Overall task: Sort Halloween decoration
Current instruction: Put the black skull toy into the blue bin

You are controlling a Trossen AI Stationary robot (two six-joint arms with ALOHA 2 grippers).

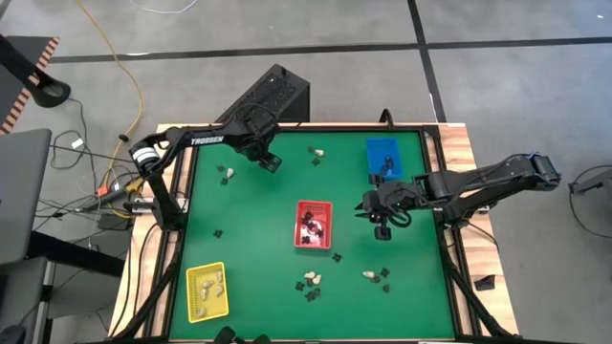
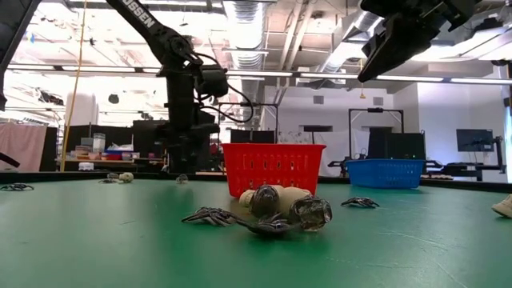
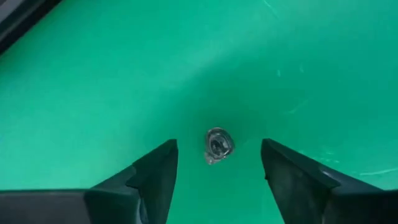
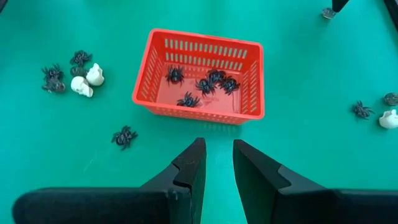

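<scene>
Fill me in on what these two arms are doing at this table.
They are sorting tiny Halloween pieces into coloured trays. The left claw hangs open over a small grey piece on the green table, not yet gripping it. The right claw is slightly open and empty beside the red tray, which already holds black spiders. Skulls and more spiders lie loose on the table.

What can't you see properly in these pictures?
- Blue tray: high view, contents too small to name; low view, its wall hides them.
- Yellow tray: high view, the pale lumps inside are too small to tell what they are.
- Grey piece between the left gripper fingers: left wrist view, too blurred to identify.
- Right gripper: low view, cut off by the top edge.
</scene>
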